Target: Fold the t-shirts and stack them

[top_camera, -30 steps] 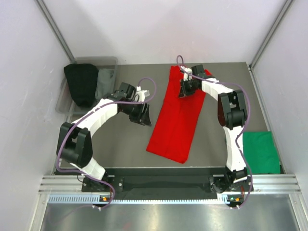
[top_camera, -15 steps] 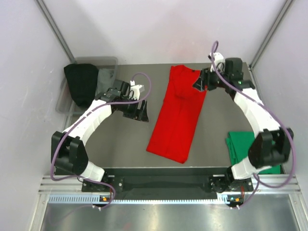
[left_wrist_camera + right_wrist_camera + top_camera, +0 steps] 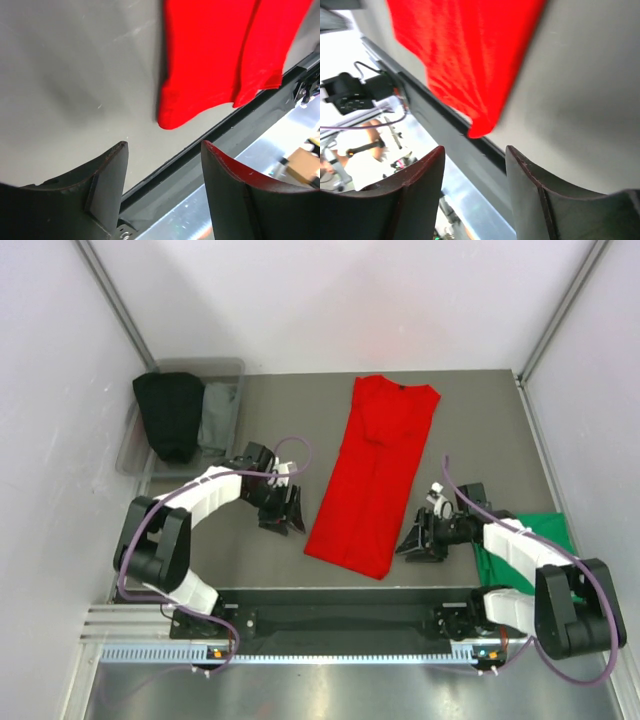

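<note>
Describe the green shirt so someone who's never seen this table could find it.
Start at the grey table and go to its near right corner. The green t-shirt lies there, partly behind the right arm: the only emerald cloth.

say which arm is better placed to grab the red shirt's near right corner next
Right. The right gripper sits open just beside that corner of the red shirt; the left gripper is across the shirt, by the other corner.

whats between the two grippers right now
The near end of the red t-shirt lies between the left gripper and right gripper, bare table either side. Clearest in the top external view.
</note>
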`<state>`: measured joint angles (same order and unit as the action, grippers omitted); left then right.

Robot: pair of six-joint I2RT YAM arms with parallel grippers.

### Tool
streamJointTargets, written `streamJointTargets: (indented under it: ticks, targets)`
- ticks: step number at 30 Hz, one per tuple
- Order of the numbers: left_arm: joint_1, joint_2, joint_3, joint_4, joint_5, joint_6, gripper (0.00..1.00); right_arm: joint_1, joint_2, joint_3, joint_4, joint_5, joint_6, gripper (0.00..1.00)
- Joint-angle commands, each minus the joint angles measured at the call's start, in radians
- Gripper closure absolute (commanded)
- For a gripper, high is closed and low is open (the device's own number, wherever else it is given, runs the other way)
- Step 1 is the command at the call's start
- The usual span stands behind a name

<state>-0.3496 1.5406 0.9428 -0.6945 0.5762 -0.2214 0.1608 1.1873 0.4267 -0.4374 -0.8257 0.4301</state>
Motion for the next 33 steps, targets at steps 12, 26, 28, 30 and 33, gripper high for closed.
streamJointTargets:
  ticks: [12,26,28,30,33]
  targets:
    - [-0.022,0.23,0.021,0.064,0.083,-0.041,0.43,0.065,0.037,0.009,0.005,0.066,0.157,0.59]
    - [-0.097,0.302,0.031,0.056,0.07,-0.022,0.51,0.163,0.124,0.027,0.017,0.079,0.191,0.6]
    - [-0.1,0.299,0.03,0.052,0.065,-0.021,0.55,0.183,0.127,0.029,0.025,0.076,0.2,0.6]
    - [-0.103,0.299,0.025,0.055,0.066,-0.021,0.68,0.19,0.135,0.026,0.046,0.073,0.219,0.59]
    - [-0.107,0.308,0.031,0.056,0.07,-0.019,0.77,0.209,0.146,0.027,0.071,0.068,0.24,0.58]
